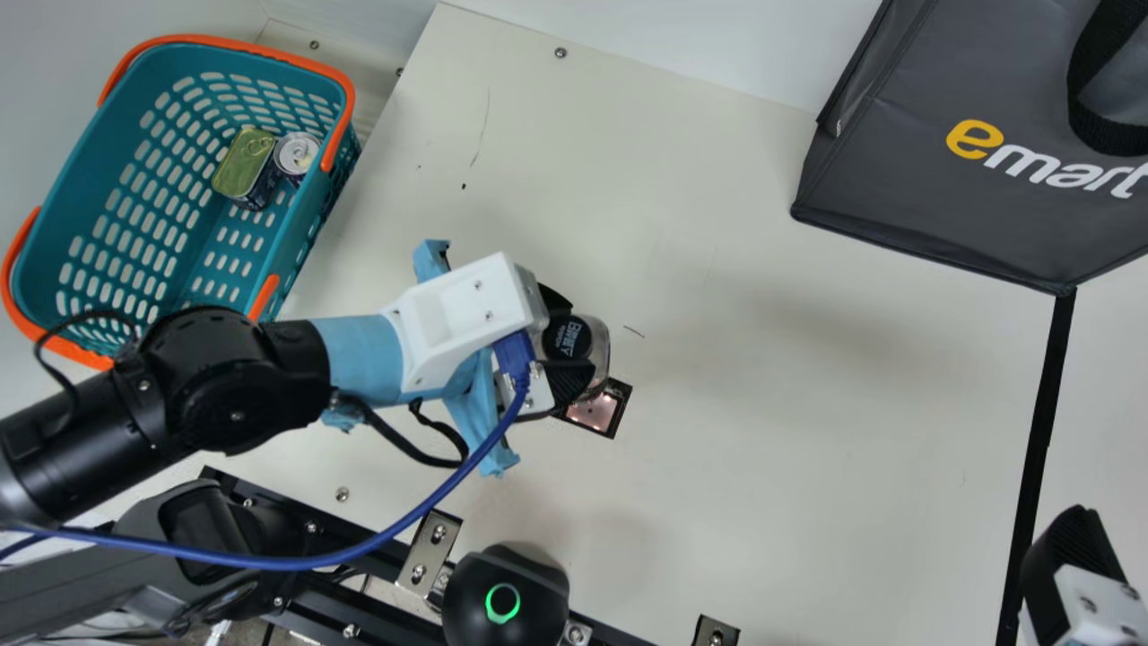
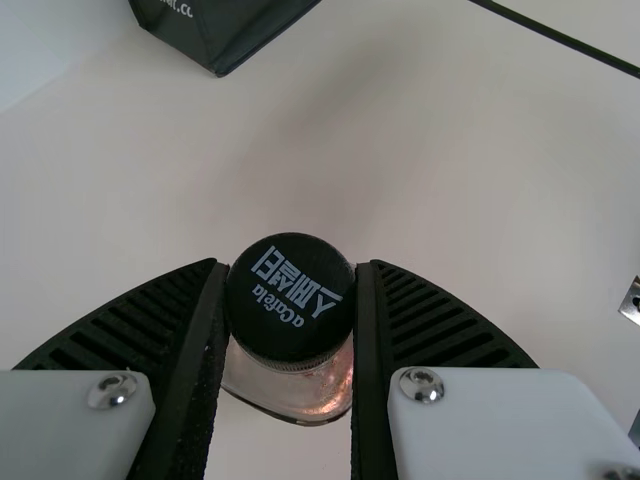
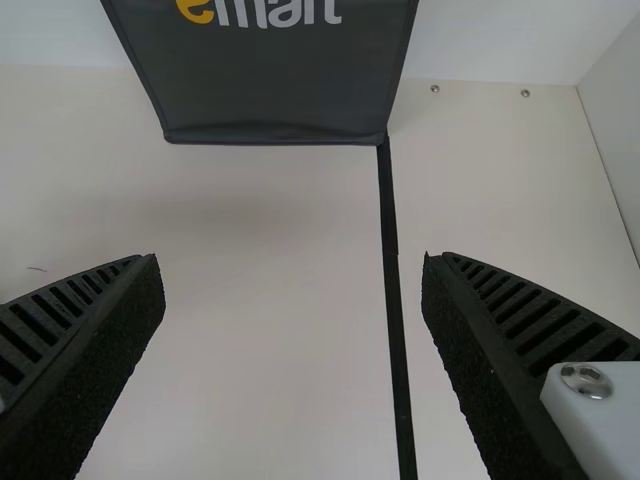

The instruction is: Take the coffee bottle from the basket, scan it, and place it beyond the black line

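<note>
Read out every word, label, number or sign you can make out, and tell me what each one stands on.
"emart": on the dark grey bag.
"aCafela": small white print on the bottle's black cap; I cannot read the larger characters beside it.
White print at the bag's lower part in the left wrist view: cut off, too small.
Print on the square scanner: too small.
Any print on the two cans: too small.

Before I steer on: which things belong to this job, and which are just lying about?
Job:
- coffee bottle, in left gripper
- basket
- black line
- glowing square, likely the scanner

Lying about:
- round can
- green-topped tin
- grey bag
- green-ringed black device, seemingly
</note>
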Controlling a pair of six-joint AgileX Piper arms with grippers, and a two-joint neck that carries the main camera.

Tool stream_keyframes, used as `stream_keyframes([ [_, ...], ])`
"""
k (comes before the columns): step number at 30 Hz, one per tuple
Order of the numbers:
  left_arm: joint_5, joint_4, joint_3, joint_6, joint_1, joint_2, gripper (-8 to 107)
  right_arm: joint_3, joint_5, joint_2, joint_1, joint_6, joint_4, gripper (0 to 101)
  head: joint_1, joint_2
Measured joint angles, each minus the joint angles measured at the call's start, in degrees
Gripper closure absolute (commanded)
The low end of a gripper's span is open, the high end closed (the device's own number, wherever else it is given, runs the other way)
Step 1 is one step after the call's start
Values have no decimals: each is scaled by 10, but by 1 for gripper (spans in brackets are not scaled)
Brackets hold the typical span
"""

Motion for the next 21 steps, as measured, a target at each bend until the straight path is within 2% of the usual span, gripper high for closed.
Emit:
stream_keyframes([
  [8, 34, -39, 12, 49, 31, -25, 89, 0, 0, 0, 0, 0, 0, 10, 0, 0],
  [21, 60, -42, 22, 37, 26, -58, 89, 0, 0, 0, 0, 0, 0, 10, 0, 0],
])
